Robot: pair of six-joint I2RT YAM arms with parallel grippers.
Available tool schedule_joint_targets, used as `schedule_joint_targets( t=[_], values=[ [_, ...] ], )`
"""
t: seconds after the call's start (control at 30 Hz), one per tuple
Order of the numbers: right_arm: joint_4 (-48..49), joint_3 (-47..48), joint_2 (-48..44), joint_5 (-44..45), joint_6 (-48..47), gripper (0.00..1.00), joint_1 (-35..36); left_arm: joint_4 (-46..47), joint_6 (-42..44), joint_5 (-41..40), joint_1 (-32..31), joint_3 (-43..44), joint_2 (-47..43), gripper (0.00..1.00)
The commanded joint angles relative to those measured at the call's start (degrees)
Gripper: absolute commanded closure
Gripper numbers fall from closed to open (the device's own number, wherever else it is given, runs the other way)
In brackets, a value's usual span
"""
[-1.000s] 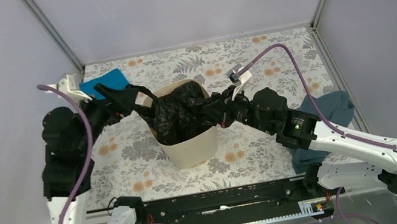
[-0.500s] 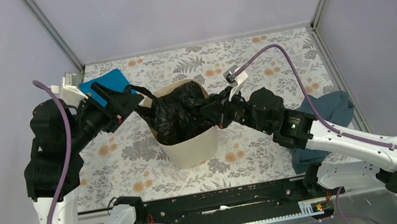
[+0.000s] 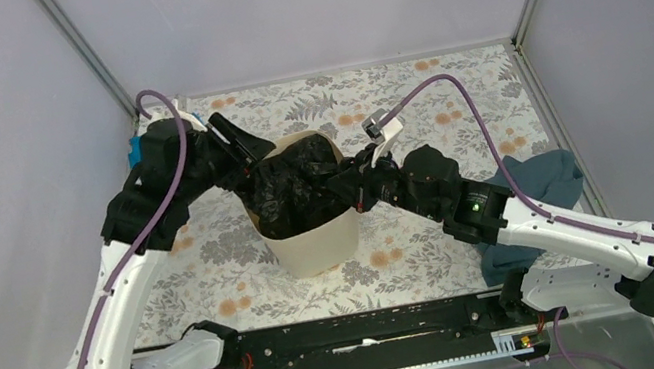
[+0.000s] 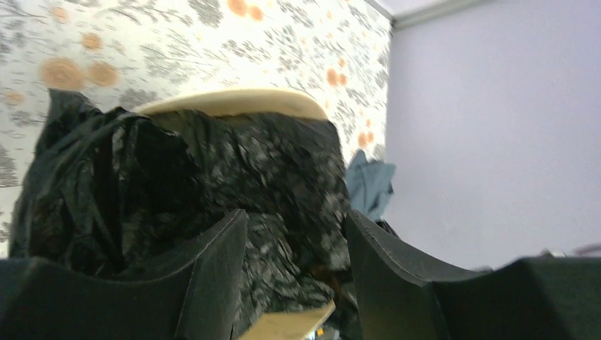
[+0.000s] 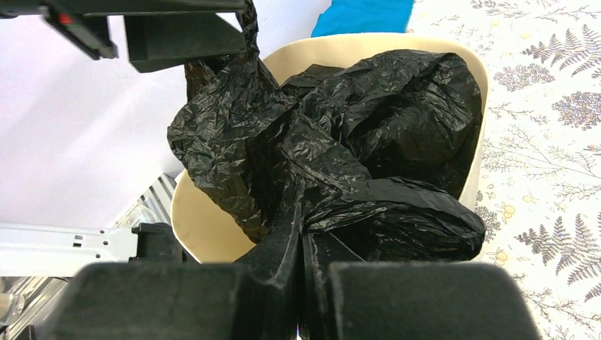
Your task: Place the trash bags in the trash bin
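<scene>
One trash bag (image 3: 293,185) mostly in trash bin (image 3: 318,242); right gripper (image 5: 301,227) pinches it, left gripper (image 4: 295,216) spread; overhang likely needs pushing in.

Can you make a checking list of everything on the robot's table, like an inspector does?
Surface: flower-and-leaf patterned table cover, flat.
Job's things: glossy black plastic trash bag bunched in the beige plastic bin, heaped above its rim.
Clutter: bright blue cloth far left; dark blue-grey cloth at the right edge.
Pincers: left pincer open over the bag; right pincer shut on the bag.
Cables: purple cables arch above the surface.
Surroundings: plain pale walls, metal corner posts.
</scene>
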Motion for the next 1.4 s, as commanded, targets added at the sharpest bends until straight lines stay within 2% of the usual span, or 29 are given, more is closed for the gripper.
schedule_joint_targets(
  t=[0.0, 0.1, 0.27, 0.5, 0.73, 0.8, 0.9, 1.0, 1.07, 1.1, 1.17, 1.23, 1.37],
  values=[
    [2.22, 0.1, -0.74, 0.32, 0.34, 0.94, 0.07, -0.33, -1.66, -13.32, -0.81, 2.5, 0.33, 0.43],
    [2.11, -0.1, -1.21, 1.02, 0.2, 0.94, 0.07, -4.0, -2.95, -18.84, -1.05, 2.82, -0.98, 0.43],
    [2.51, -0.03, -0.51, 0.83, 0.28, 0.94, 0.07, -5.52, -7.69, -19.04, -1.05, 2.0, -2.87, 0.39],
    [2.97, -0.6, -0.65, 0.57, 0.95, 0.95, 0.07, -9.62, -11.42, -20.53, -1.05, 2.56, 0.23, 0.35],
    [3.01, -0.8, -1.13, 0.41, 1.37, 0.95, 0.08, -3.72, -10.41, -23.39, -1.05, -0.84, 1.82, 0.31],
    [2.72, -0.59, -1.34, 0.36, 1.39, 0.95, 0.08, -0.88, -9.54, -22.72, -1.05, -1.64, 2.83, 0.35],
    [1.99, -0.69, -2.02, 0.67, 1.27, 0.95, 0.08, 4.67, -6.44, -21.36, -1.05, -3.31, 2.13, 0.54],
    [0.51, -0.85, -3.23, 2.07, 0.95, 0.94, 0.03, 14.87, 0.4, -15.26, -1.05, -9.48, -4.11, 0.73],
    [-0.88, -0.8, -4.09, 3.12, 1.01, 0.87, 0.07, 21.51, 3.88, -10.24, -1.04, -14.09, -9.48, 0.85],
    [-1.88, -0.6, -4.45, 3.66, 1.28, 0.83, 0.07, 23.9, 5.08, -8.33, -1.04, -16.6, -12.57, 0.87],
    [-3.92, -0.1, -5.21, 4.26, 2.1, 0.8, 0.02, 26.8, 7.06, -4.22, -1.05, -20.92, -18.81, 0.96],
    [-6.21, 0.3, -6.09, 4.52, 3.5, 0.8, 0.05, 27.32, 9.06, -0.38, -1.04, -23.89, -24.6, 1.0],
    [-11.48, 0.36, -7.83, 5.44, 6.44, 0.83, 0.07, 24.64, 11.95, 7.74, -1.05, -27.48, -34.15, 1.0]
  ],
)
